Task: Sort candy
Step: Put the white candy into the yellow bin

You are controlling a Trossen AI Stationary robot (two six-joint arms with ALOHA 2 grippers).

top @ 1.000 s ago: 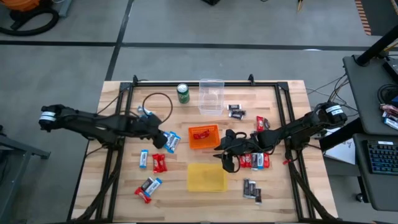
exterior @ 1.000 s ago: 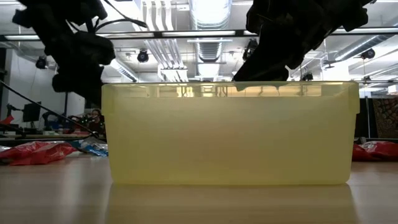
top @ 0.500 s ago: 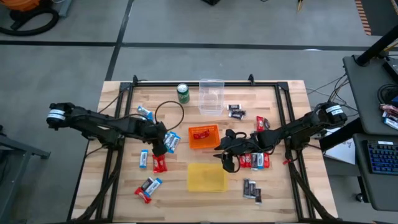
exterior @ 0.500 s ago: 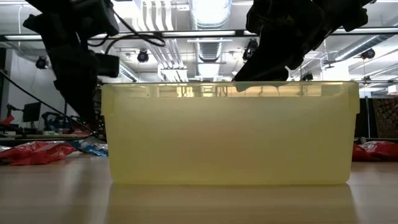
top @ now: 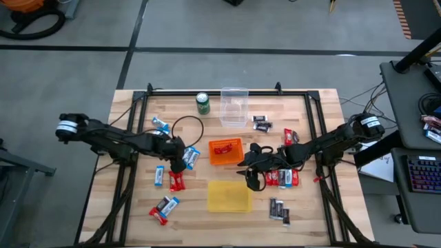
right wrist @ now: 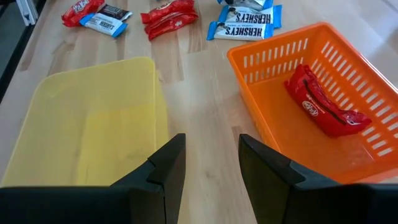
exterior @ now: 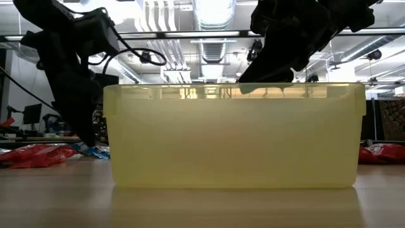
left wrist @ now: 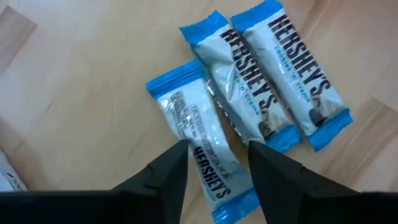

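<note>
1. High view: The wooden table [top: 138,110] carried an orange bin [top: 225,151] near its centre, a yellow bin [top: 229,196] toward the near edge, and a clear bin [top: 233,107] beside a green can [top: 202,102] along the far edge. The candy lay scattered: blue-and-white bars [top: 190,157] left of the orange bin, red bars [top: 177,181] nearer the front-left corner, dark bars [top: 261,123] toward the far right, and more red bars [top: 286,178] right of centre. The left gripper [top: 176,162] hung over the blue-and-white bars. The right gripper [top: 252,178] sat between the orange and yellow bins.

2. Low view: The yellow bin [exterior: 234,136] filled most of the picture. Both arms showed as dark shapes behind it. Red candy [exterior: 35,154] lay on the table at the far left, and more red candy [exterior: 381,152] at the far right.

3. Left wrist view: The left gripper [left wrist: 214,163] had its fingers [left wrist: 171,171] spread to either side of one blue-and-white bar [left wrist: 202,146], without clamping it. Two more blue-and-white bars [left wrist: 273,74] lay touching beside it.

4. Right wrist view: The right gripper [right wrist: 205,163] stood with its fingers [right wrist: 166,168] parted and nothing between them, above bare table between the yellow bin [right wrist: 87,124] and the orange bin [right wrist: 348,93]. One red bar [right wrist: 323,102] lay inside the orange bin.
</note>
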